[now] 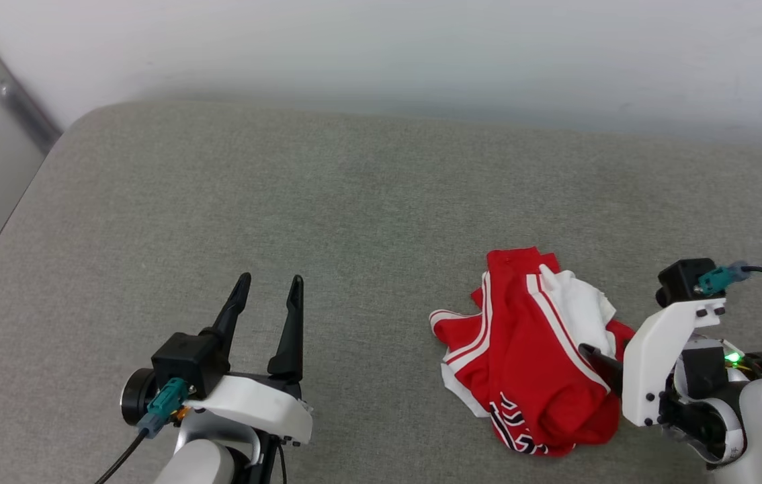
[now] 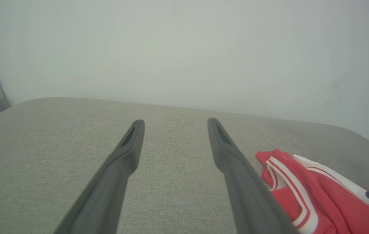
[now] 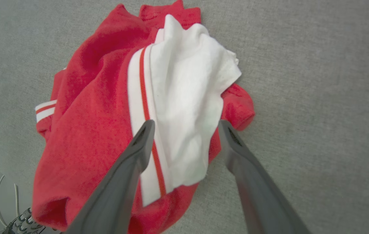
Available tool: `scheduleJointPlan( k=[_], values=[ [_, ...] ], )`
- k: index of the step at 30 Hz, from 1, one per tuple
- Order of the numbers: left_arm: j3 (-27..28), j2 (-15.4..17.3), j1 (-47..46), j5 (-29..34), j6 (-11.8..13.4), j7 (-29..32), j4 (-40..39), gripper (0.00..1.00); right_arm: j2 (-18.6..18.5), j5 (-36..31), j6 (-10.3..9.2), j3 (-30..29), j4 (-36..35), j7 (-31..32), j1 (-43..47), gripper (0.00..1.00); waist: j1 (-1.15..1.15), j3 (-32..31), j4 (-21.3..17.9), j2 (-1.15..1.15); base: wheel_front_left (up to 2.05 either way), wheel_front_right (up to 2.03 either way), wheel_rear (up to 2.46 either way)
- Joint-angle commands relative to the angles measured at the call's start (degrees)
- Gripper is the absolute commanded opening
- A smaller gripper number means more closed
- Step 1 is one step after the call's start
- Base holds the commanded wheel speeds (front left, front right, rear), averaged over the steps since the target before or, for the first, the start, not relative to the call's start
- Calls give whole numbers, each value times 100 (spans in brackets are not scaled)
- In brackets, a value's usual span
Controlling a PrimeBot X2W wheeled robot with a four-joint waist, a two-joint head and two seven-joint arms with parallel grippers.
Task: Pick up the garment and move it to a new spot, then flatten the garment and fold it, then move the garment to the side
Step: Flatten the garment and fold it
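The garment is a crumpled red jersey with white panels and striped trim, lying in a heap on the grey cushion at the right. My right gripper hangs open just above it, its two fingers straddling the white panel. In the head view one dark fingertip of that gripper pokes over the heap's right edge. My left gripper rests open over bare cushion, well to the left of the garment, with nothing between its fingers.
The grey fabric cushion spreads wide to the left and behind the heap. A pale wall rises along its far edge. The cushion's left edge drops off beside a metal rail.
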Motion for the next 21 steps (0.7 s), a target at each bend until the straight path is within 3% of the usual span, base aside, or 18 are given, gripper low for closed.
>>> scheduleJointPlan(
  k=[1,3,4,5,6,14,21],
  values=[
    [43,-18,-78,-15,-17,-41,36,100,-71,46,-2,106,144,105,-98,100,-1,130,137,0,0,0,0],
    [95,-38,-121,-7,-30,-75,101,100,-175,112,-2,273,498,293,-250,100,-1,186,200,0,0,0,0],
    [106,-44,-127,-1,-32,-88,112,100,-177,142,-2,280,548,286,-294,49,-1,193,203,0,0,0,0],
    [124,-43,-126,1,-33,-96,124,100,-195,160,-2,299,590,280,-322,9,-1,194,201,0,0,0,0],
    [143,-43,-117,0,-26,-106,136,100,-239,161,-2,331,613,288,-339,0,-1,190,195,0,0,0,0],
    [254,-28,20,1,31,-120,162,100,-524,73,-2,433,113,-10,-618,0,-1,64,-77,0,0,0,0],
    [288,7,140,-11,67,-130,107,100,-593,-427,-3,-484,-584,-412,-289,0,-1,-39,-368,0,0,0,0]
  ],
)
